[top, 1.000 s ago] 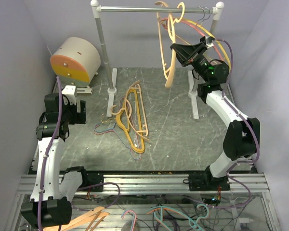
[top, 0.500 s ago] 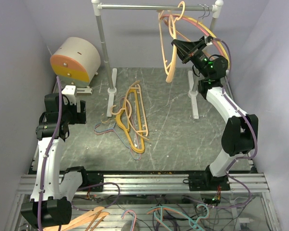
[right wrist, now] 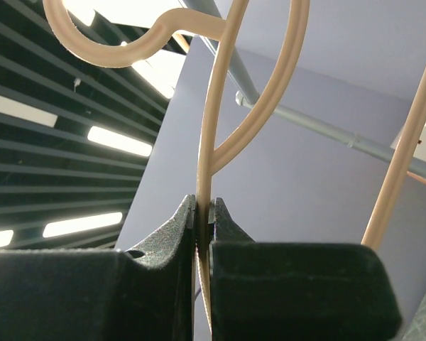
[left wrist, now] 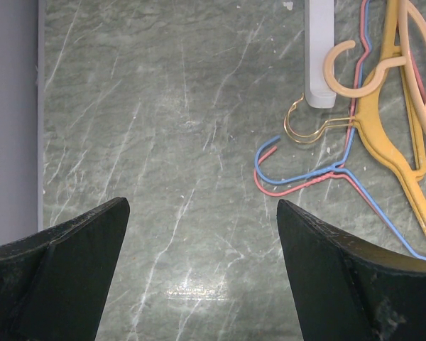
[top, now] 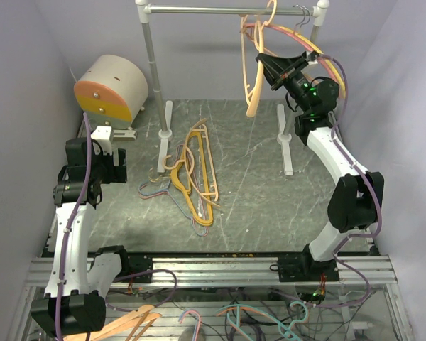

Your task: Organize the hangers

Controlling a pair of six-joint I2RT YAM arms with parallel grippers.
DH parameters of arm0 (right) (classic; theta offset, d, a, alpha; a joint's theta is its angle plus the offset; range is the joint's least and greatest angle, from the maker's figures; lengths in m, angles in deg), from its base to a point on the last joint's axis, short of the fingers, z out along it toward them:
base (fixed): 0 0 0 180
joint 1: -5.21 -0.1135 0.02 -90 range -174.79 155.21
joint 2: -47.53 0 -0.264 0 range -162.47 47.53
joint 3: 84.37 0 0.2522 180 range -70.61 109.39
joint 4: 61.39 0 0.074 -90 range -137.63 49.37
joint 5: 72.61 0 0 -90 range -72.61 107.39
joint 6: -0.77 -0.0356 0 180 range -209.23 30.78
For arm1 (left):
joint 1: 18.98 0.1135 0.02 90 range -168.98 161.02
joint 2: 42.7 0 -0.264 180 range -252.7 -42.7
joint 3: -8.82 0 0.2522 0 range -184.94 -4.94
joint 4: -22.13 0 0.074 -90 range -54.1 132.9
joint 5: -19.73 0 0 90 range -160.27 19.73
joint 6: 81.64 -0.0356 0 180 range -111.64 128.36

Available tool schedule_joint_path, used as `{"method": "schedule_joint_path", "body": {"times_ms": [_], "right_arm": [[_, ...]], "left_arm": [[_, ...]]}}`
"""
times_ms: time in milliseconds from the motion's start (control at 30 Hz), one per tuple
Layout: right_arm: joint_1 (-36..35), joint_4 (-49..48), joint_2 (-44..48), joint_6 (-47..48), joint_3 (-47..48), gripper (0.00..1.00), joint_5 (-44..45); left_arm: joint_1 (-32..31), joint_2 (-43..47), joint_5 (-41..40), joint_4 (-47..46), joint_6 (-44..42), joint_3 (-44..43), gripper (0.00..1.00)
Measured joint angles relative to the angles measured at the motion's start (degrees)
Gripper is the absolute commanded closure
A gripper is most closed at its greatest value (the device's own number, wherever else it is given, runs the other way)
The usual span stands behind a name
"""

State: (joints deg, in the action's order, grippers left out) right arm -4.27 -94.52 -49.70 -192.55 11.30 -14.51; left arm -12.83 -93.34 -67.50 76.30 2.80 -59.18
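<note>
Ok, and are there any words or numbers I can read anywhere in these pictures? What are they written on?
None: no word, number, label or sign can be read in any view.
The hangers, the rail and the round box all look plain.

right arm | right end effector shifts slightly right | peach hanger (pinched in it) moves along with it, hook nearer the right end of the rail
</note>
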Motion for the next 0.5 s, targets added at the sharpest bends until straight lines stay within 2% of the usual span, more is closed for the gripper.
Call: {"method": "schedule_joint_path", "body": {"times_ms": [500], "right_arm": [[0.11,2.71,0.02,0.44,0.37,1.0,3.02]], "left_arm": [[-0.13,-0.07,0.0,0.0,-0.02,0.0,0.03]]}}
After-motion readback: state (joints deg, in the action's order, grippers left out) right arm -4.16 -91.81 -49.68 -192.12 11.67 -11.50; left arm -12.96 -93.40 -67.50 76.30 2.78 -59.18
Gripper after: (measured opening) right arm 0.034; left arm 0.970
